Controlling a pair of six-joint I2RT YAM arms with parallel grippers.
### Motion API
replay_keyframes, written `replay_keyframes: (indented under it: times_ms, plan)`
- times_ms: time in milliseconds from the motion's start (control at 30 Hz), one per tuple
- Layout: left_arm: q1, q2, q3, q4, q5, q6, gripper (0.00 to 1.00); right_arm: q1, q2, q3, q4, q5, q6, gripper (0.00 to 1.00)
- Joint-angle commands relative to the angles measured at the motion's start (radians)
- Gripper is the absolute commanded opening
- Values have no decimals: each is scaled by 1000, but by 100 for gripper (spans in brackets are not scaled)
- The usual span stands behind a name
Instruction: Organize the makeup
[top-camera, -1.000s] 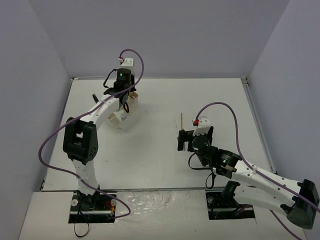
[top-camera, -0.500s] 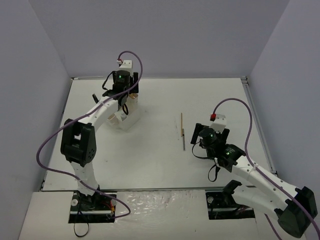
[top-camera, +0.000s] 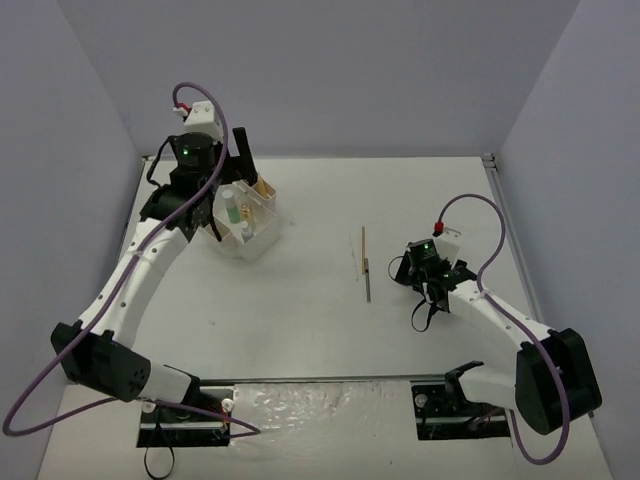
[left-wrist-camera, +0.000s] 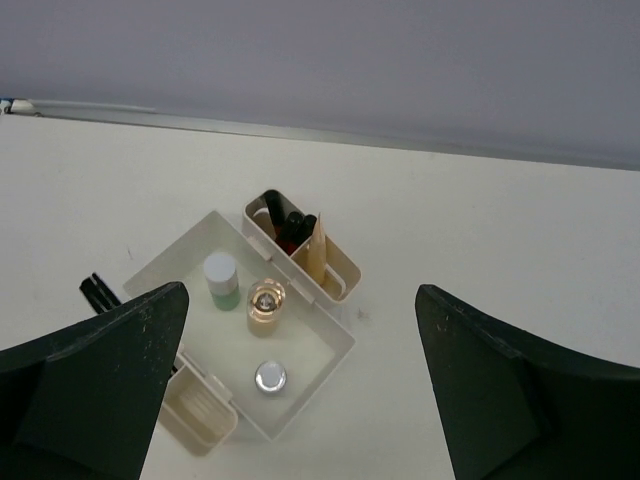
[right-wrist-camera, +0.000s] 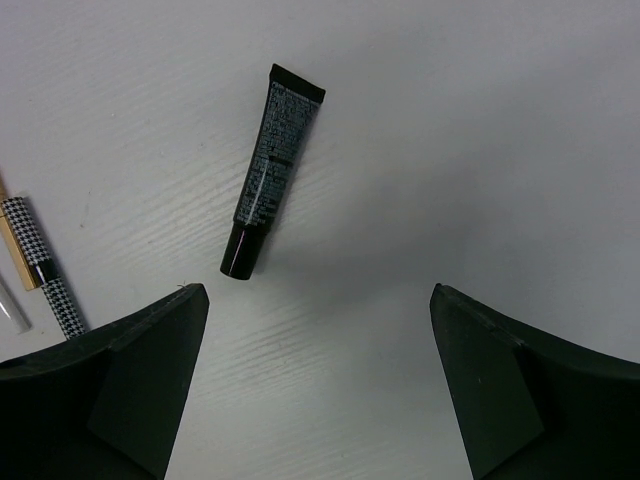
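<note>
The white compartmented box (left-wrist-camera: 335, 345) holds makeup: a pale green bottle (left-wrist-camera: 220, 281), a gold bottle (left-wrist-camera: 265, 306) and a grey-capped bottle (left-wrist-camera: 270, 376) in its big tray. Black and red sticks (left-wrist-camera: 285, 226) and a tan one (left-wrist-camera: 318, 255) fill a narrow bin. My left gripper (left-wrist-camera: 300, 400) (top-camera: 190, 212) hangs open above the box, holding nothing. A black tube (right-wrist-camera: 272, 170) lies on the table ahead of my open, empty right gripper (right-wrist-camera: 315, 390) (top-camera: 415, 275). A houndstooth stick (right-wrist-camera: 45, 281) and a tan stick (top-camera: 363, 246) lie to its left.
A small ribbed side bin (left-wrist-camera: 198, 408) of the box is empty. More black sticks (left-wrist-camera: 95, 293) show at the box's left side, partly behind my left finger. Grey walls close in the white table (top-camera: 300, 320) on three sides.
My left gripper opened and rose up and to the left, away from the box. My right arm drew back to the right, off the loose sticks.
</note>
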Motion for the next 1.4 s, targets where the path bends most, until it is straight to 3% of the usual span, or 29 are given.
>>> replay_keyframes:
  times_ms: [0, 367, 767, 833, 900, 1133, 1367]
  plan:
    - [6, -137, 19, -231, 59, -86, 97, -14, 81, 47, 106, -30, 14, 88]
    - [6, -404, -222, -412, 218, -109, 97, -21, 266, 57, 229, -23, 36, 70]
    - [5, -471, -315, -433, 394, -187, 97, -15, 255, 35, 247, -1, 21, 6]
    - [3, -462, -312, -417, 438, -211, 97, -2, 211, 30, 265, -29, -16, 0]
    - [1, -454, -311, -396, 472, -234, 97, 30, 163, 25, 279, -41, -53, 0]
    - [-79, -380, -231, -363, 490, -295, 97, 343, -96, 20, 418, -46, -228, 0]
    - [-219, -269, -124, -344, 436, -336, 97, 559, -181, 31, 614, -126, -456, 0]
